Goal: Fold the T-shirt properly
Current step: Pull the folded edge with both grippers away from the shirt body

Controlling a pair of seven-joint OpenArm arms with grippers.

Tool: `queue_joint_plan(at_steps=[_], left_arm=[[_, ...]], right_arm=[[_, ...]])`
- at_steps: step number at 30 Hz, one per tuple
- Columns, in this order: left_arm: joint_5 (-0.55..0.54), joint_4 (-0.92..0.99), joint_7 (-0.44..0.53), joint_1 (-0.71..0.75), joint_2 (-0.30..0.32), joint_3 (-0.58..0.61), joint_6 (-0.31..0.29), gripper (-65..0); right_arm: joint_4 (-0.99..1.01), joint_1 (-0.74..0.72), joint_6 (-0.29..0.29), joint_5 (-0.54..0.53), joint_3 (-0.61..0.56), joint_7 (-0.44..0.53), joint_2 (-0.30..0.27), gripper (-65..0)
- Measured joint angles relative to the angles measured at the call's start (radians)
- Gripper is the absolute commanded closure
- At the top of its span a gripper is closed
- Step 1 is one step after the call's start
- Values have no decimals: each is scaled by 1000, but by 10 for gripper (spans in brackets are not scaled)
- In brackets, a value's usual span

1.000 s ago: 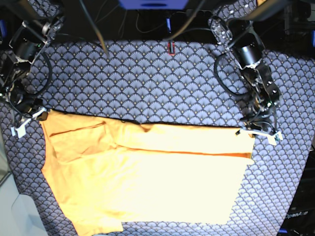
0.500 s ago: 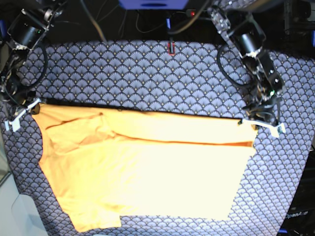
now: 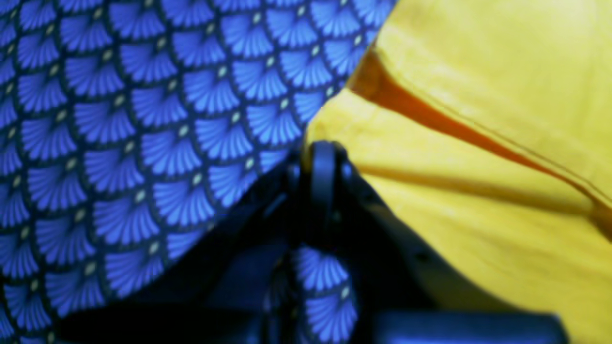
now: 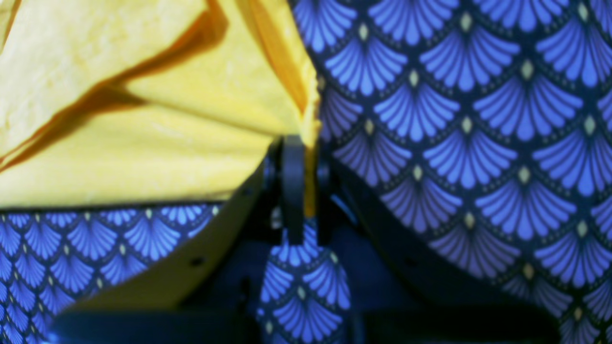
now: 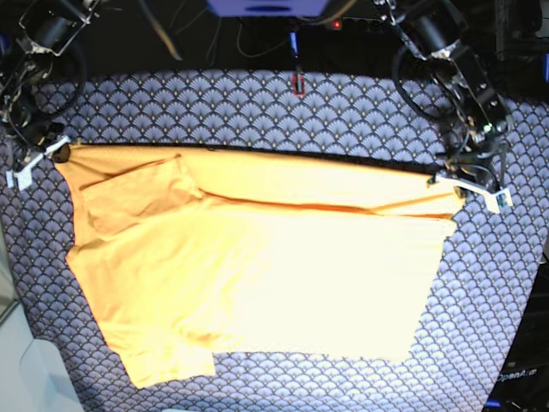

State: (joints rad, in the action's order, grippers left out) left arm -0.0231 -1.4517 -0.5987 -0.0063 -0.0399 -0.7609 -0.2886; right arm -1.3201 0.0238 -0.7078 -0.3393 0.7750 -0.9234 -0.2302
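T-shirt (image 5: 257, 275): lay spread on the table's patterned tablecloth (image 5: 257, 112), its far edge lifted between the two hands.
Left hand (image 5: 467, 187): pressed together, pinching the T-shirt's far corner on the base view's right.
Right hand (image 5: 34, 161): pressed together, pinching the T-shirt's opposite far corner.
Sleeve (image 5: 137, 197): folded over the T-shirt, near the right hand.

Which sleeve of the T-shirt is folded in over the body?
The sleeve near the right claw, lying folded on the T-shirt. The other sleeve sticks out flat at the near edge.
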Motion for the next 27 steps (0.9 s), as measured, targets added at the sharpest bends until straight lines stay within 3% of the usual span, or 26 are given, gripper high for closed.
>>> queue_joint_plan(at_steps=[10, 15, 18, 21, 27], left_arm=[[-143, -22, 2, 140, 23, 2, -38, 0], [-147, -23, 19, 165, 23, 2, -41, 0], [-147, -24, 27, 175, 23, 2, -41, 0], [-147, -27, 30, 182, 26, 1, -41, 0], [-154, -29, 48, 203, 29, 2, -41, 0]], right_arm=[[-11, 89, -4, -35, 46, 50, -3, 0], [-38, 145, -6, -34, 46, 114, 16, 0], [-121, 199, -2, 0, 47, 132, 63, 0], [-196, 235, -2, 23, 46, 99, 100, 0], [-220, 249, -2, 27, 45, 86, 106, 0]])
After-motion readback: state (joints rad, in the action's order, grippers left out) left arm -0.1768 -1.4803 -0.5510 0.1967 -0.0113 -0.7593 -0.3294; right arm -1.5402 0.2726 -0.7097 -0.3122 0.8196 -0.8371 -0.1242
